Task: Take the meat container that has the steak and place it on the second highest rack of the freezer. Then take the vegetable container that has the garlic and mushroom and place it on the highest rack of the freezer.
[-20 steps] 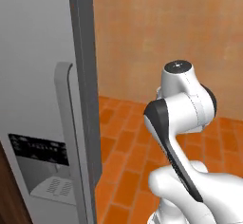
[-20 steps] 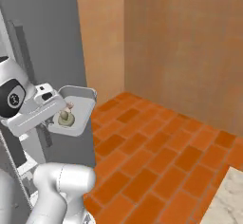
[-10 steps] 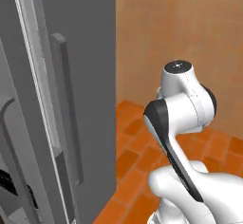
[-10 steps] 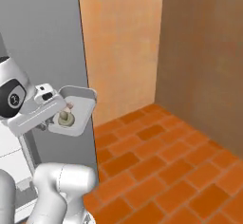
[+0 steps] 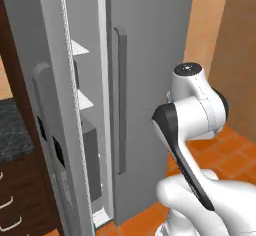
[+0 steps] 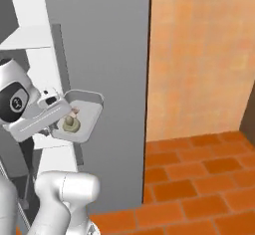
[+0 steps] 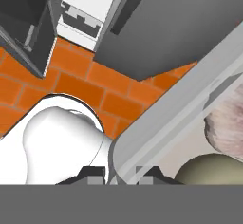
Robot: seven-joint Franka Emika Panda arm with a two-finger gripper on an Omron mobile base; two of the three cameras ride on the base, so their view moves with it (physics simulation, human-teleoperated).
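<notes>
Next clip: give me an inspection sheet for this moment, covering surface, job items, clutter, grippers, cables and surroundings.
Surface: orange brick floor; no worktop in use.
Job items: grey container held up in front of the freezer; garlic and mushroom lie inside it. Freezer door stands ajar, white shelves visible within. Container not yet on a shelf.
Clutter: nothing seen.
Grippers: gripper shut on the container's rim.
Cables: nothing seen.
Surroundings: tan wall beside the freezer; dark wood cabinet with drawers on the other side.
</notes>
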